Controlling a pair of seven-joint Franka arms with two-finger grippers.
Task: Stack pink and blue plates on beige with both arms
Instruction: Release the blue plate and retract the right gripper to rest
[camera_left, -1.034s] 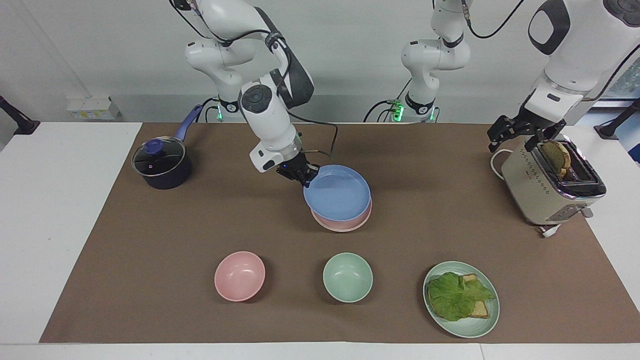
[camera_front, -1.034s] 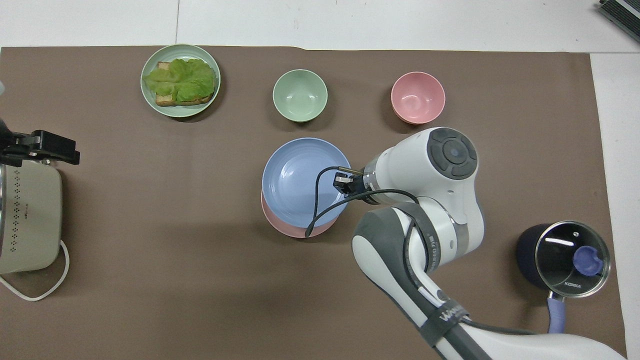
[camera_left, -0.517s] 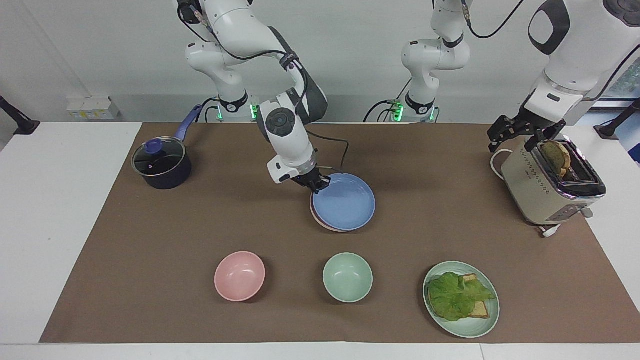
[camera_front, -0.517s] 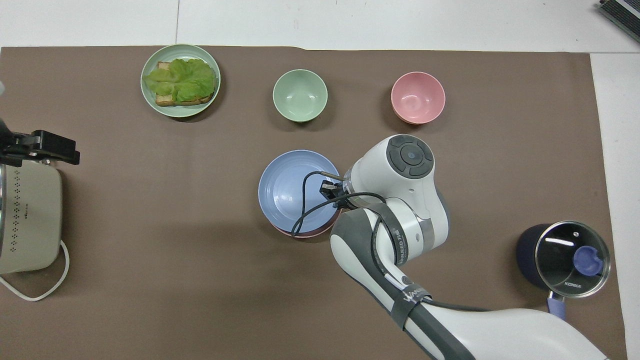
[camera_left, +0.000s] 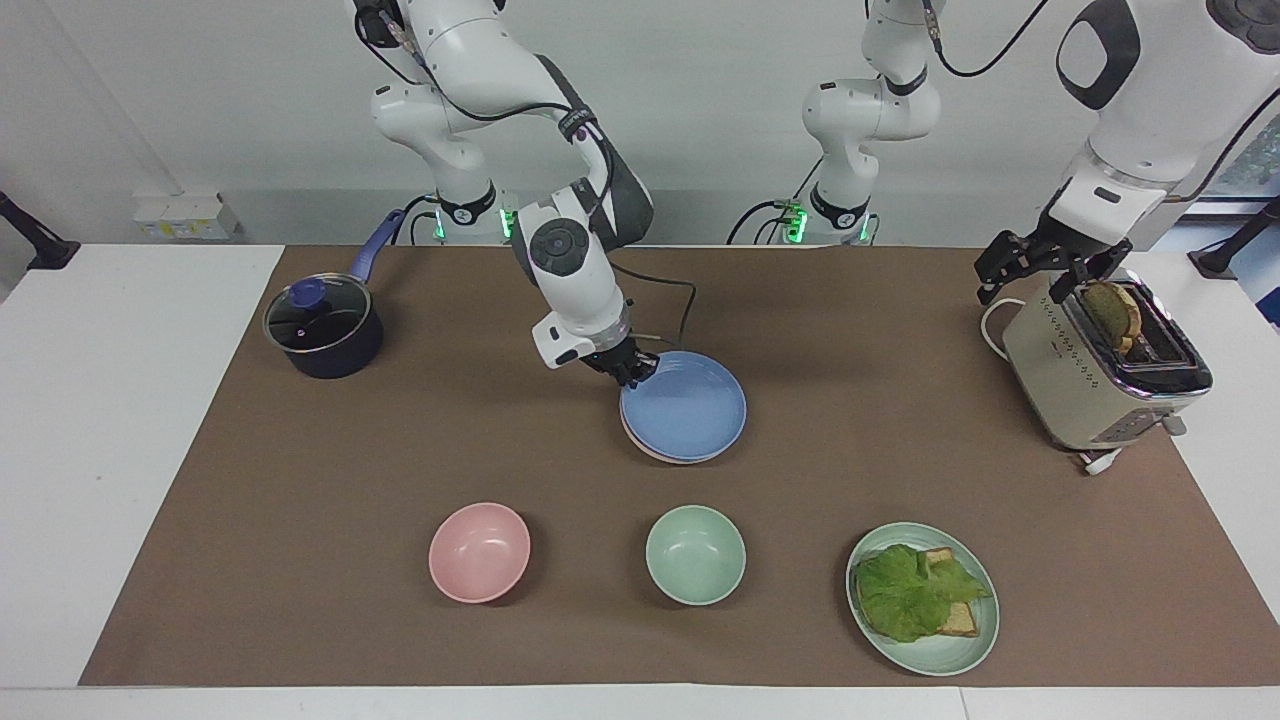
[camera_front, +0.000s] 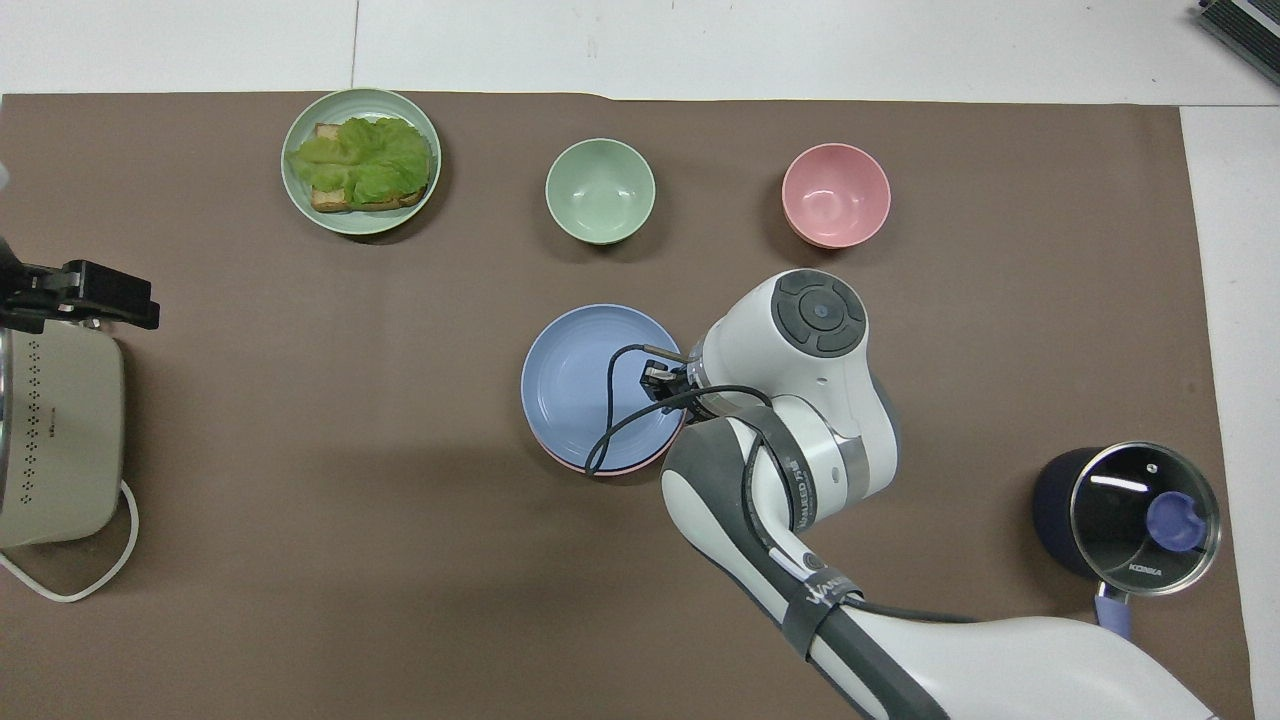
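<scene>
The blue plate (camera_left: 690, 410) has come down. A second ago the right gripper (camera_left: 632, 368) held it tilted and clear above the stack. Half a second ago it was low but pushed toward the left arm's end. Now it lies flat and nearly centred on the pink plate (camera_front: 600, 468), in the middle of the table (camera_left: 300, 450).

The right gripper is still at the blue plate's rim, at about ten o'clock on the plate in the facing view. Whether it still grips the rim or has begun to let go cannot be told from either view.

The left gripper (camera_left: 1045, 268) has not moved. It hangs open and empty over the toaster (camera_left: 1080, 390) at the left arm's end, and that arm waits.

By my reading the stacking is all but finished. What seems left is for the right gripper to free the rim and lift away without dragging the plate off centre.

The facing view shows that the blue plate sits level with no gap under it, and that the gripper is down at rim height. The overhead view cannot show that, as the right arm's wrist and a looping cable cover the contact at the plate's three to four o'clock. The overhead view does show a thin pink crescent at the plate's six o'clock, so the overlap is slightly off. No beige plate can be made out under the pink one in either view.
</scene>
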